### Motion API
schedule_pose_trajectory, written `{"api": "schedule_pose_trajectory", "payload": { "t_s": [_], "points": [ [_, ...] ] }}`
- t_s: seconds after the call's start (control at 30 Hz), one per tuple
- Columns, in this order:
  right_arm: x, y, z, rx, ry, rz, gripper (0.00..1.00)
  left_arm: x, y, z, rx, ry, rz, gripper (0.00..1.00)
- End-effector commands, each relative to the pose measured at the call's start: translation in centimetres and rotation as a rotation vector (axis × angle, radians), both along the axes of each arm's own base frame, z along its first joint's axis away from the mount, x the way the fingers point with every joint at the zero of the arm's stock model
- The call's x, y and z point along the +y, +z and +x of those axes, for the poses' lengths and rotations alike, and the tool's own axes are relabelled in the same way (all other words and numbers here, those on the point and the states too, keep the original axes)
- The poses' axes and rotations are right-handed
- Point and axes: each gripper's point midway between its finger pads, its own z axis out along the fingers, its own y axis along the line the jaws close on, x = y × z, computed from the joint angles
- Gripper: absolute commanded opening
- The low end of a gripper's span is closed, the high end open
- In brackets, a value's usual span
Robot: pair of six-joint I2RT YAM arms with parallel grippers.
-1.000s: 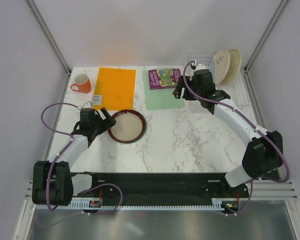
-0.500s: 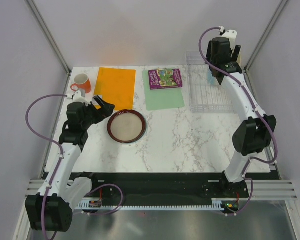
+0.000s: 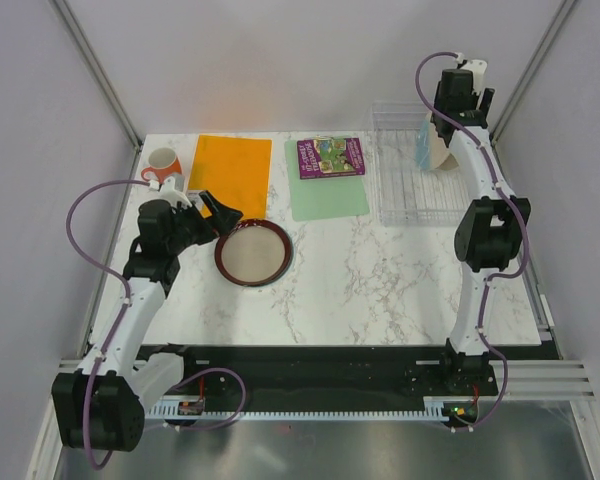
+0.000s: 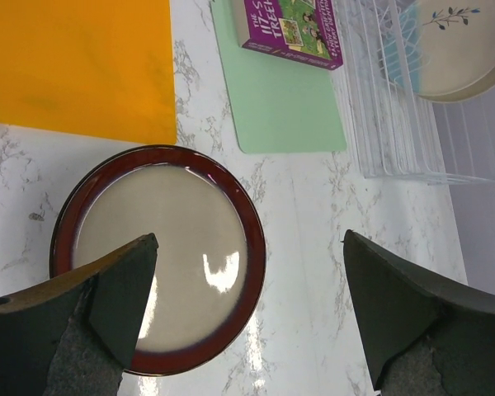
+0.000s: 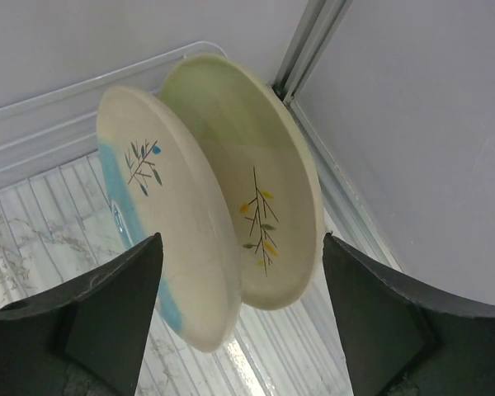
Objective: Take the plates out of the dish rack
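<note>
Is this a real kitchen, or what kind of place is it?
Probably a robot test booth, not a home kitchen: bare grey walls in a metal frame, two robot arms bolted to a marble-look table, and a dish rack with plates.

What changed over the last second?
The right fingers swung from the near-left corner of the dish rack up and back, now open over the two plates standing in it. The left fingers rose clearly near the maroon-rimmed plate. Nothing gripped or released; plates, mug, orange mat, green mat, book unmoved.
</note>
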Motion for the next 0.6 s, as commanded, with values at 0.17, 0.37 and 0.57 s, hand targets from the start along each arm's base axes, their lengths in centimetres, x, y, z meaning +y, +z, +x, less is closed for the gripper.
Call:
{"api": "schedule_pose_trajectory", "payload": {
  "t_s": [0.17, 0.37, 0.57],
  "points": [
    [0.1, -1.8, 2.7, 0.006, 0.064, -0.002, 0.77, 0.2, 1.4, 1.9, -0.062, -0.002, 0.029, 1.0],
    [-0.8, -4.0, 3.5, -0.005, 0.086, 0.093, 0.64, 0.0, 0.6, 1.8, -0.044, -0.014, 0.032, 1.0],
    [-1.3, -5.2, 3.4, -0.015, 0.112, 0.15, 0.34, -0.1, 0.4, 1.7, -0.043, -0.025, 0.035, 1.0]
  ]
}}
